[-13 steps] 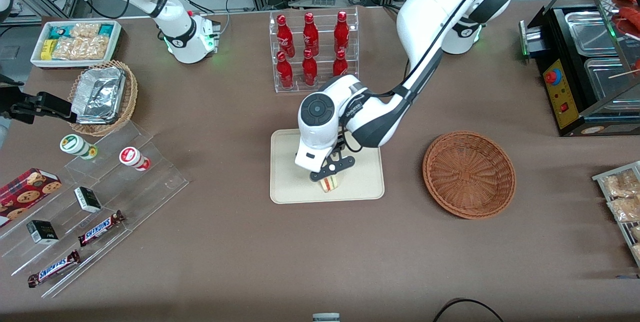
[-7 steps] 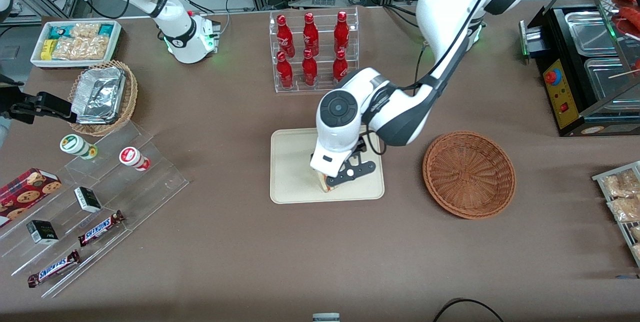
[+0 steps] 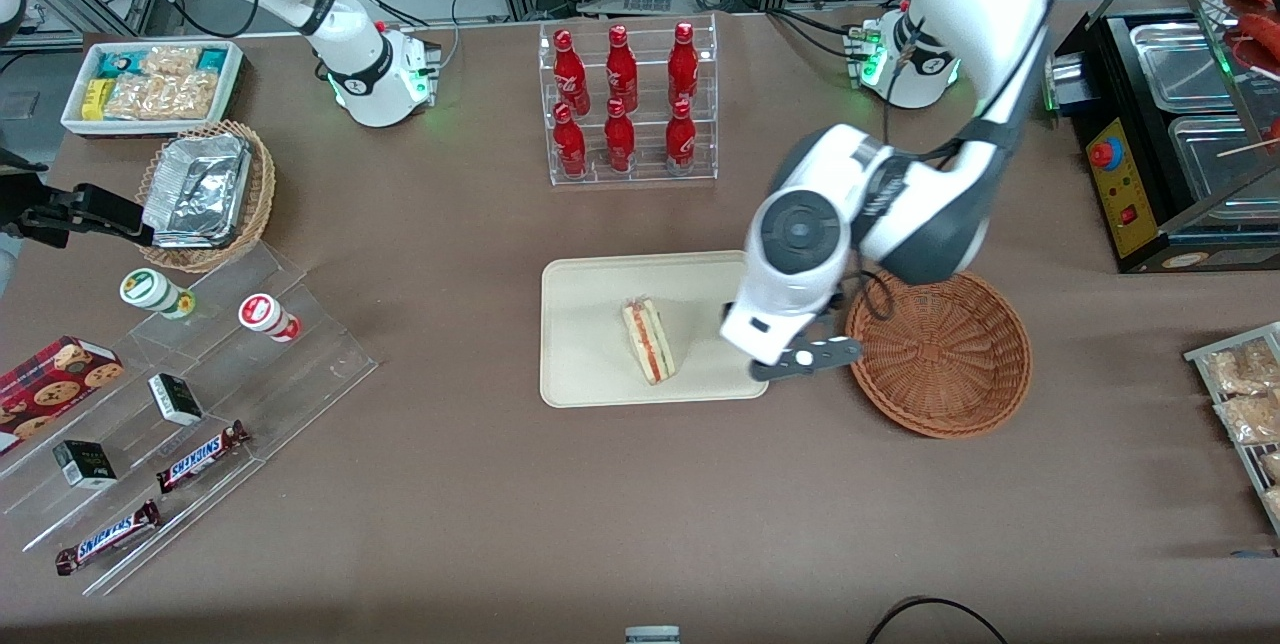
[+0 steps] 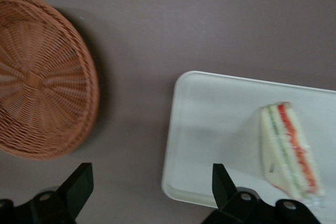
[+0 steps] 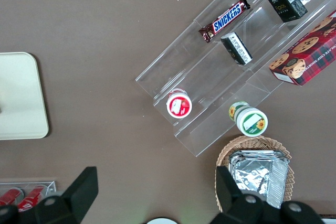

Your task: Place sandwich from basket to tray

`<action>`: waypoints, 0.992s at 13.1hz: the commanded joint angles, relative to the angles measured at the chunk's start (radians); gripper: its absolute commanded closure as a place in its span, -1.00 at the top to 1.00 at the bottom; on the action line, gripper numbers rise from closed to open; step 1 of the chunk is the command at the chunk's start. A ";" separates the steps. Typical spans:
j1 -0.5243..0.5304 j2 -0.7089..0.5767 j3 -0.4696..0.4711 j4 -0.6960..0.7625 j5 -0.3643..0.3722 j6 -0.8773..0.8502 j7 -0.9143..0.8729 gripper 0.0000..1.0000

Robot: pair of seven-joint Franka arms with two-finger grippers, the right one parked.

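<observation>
The sandwich [image 3: 649,353] is being seen lying on the tray [image 3: 585,324], resting on the part of it nearer the front camera, with its red, orange and green layers turned upward; nothing is touching it. In the left wrist view the same sandwich [image 4: 290,155] is being shown flat on the tray [image 4: 210,129], well apart from both fingertips [image 4: 79,182].

The gripper [image 3: 800,360] is being held above the gap between the tray's edge and the basket [image 3: 940,349], just beside the tray corner nearest the working arm's end. Its fingers are being kept spread wide with nothing between them; bare brown tabletop [image 4: 210,24] and the tray's edge are being framed in the gap. The basket [image 4: 42,77] is being seen with nothing in it, apart from the tray.

Farther from the front camera, a clear rack of red bottles [image 3: 625,99] is being seen standing upright in two rows.
</observation>
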 commanded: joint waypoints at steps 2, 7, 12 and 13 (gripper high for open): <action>0.132 -0.199 -0.008 -0.222 -0.067 0.064 0.237 1.00; 0.267 -0.288 -0.007 -0.261 -0.142 -0.001 0.439 1.00; 0.263 -0.451 0.136 -0.341 -0.215 -0.054 0.734 1.00; 0.266 -0.466 0.160 -0.327 -0.216 -0.102 0.788 1.00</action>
